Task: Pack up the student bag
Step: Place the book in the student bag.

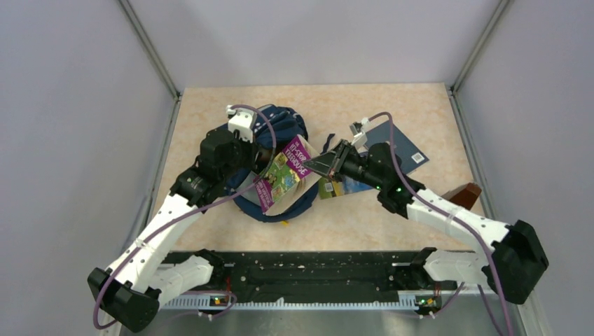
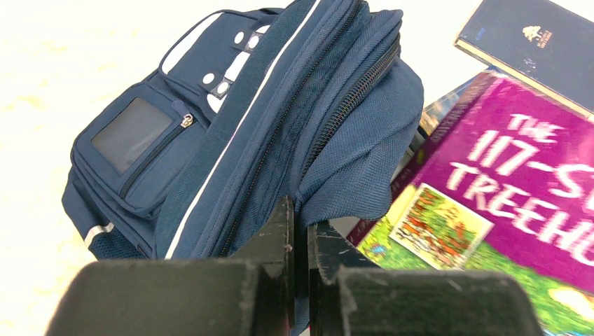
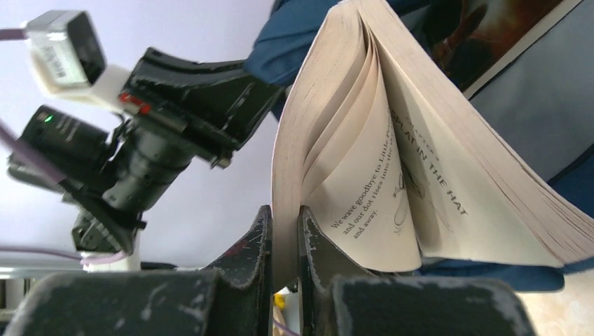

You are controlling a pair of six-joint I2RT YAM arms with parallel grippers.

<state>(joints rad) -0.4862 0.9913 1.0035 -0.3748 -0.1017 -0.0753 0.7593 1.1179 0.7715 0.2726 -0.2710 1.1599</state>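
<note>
Near the middle of the desk [image 1: 434, 105] sits the slumped student bag [image 2: 231, 126], with a purple book [image 2: 504, 161] tilted against its open side. The left pincer [image 2: 300, 220] is clamped on a flap of the bag's fabric. The right pincer [image 3: 284, 213] pinches only a thin sheaf of the book's leaves, so the book fans open. The leaves could tear or slip free under the book's weight, and the splayed pages may snag on the bag's edge.

Purple bk [image 1: 284, 175] on navy bag [image 1: 280, 122] — dark bk [image 1: 403, 150] to R.
</note>
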